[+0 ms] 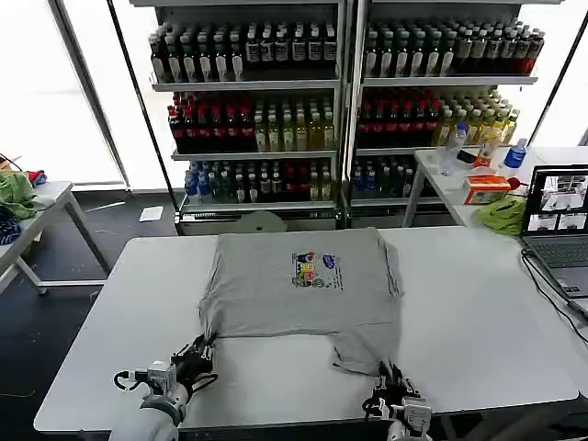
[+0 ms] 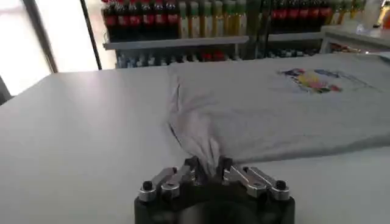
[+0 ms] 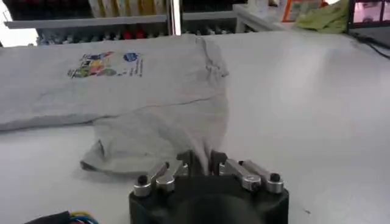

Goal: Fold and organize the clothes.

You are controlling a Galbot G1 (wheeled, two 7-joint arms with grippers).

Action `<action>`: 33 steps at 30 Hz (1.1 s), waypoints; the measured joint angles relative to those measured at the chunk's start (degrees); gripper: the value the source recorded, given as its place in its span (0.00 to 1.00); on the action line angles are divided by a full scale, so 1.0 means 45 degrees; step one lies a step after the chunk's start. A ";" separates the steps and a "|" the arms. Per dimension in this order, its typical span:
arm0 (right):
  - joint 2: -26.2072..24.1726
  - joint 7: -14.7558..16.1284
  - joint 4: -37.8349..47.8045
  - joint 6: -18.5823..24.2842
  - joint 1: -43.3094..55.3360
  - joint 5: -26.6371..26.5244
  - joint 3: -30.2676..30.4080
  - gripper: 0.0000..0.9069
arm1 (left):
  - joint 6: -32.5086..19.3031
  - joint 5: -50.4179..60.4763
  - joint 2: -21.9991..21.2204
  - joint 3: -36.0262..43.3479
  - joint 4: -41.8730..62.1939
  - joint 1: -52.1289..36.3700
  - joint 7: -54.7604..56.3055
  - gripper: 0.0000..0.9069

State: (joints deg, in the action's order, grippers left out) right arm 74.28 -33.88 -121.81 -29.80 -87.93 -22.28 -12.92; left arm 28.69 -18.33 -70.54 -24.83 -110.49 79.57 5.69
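Observation:
A grey T-shirt [image 1: 294, 285] with a small multicoloured chest print [image 1: 317, 270] lies spread on the white table [image 1: 478, 312]. My left gripper [image 1: 197, 354] is at the shirt's near left corner, shut on a bunched pinch of fabric [image 2: 207, 152]. My right gripper [image 1: 390, 381] sits near the table's front edge, shut on the shirt's near right corner [image 3: 201, 149], which is pulled into a wrinkled flap toward me. The print [image 2: 314, 79] shows in the left wrist view and the print [image 3: 103, 64] in the right wrist view.
A laptop [image 1: 559, 220] with a cable sits at the table's right edge. A lime-green cloth [image 1: 503, 214], bottles and a box are on a second table behind. Drink shelves [image 1: 340, 101] stand at the back. A side table [image 1: 28, 211] with fabrics is at far left.

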 measured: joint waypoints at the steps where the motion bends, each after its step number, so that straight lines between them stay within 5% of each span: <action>1: -0.0008 0.0028 -0.0036 0.0014 -0.0011 0.0019 -0.0012 0.00 | 0.0007 0.0004 -0.0021 0.0015 -0.0028 0.0025 0.0005 0.01; 18: 0.0078 0.0811 -0.0616 0.0956 0.0841 0.1165 -0.0851 0.00 | -0.0431 -0.0070 -0.0385 -0.0187 -0.0912 0.0097 0.0051 0.00; 33: -0.0110 0.1790 0.0711 0.1506 0.3459 0.1590 -0.1450 0.00 | -0.1680 -0.0411 -0.0484 0.0117 -0.0939 -0.0813 0.0181 0.00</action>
State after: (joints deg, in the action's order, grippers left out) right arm 73.78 -25.82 -118.62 -23.02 -72.36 -15.13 -19.45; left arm 21.13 -20.19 -72.71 -24.31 -114.72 75.91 6.51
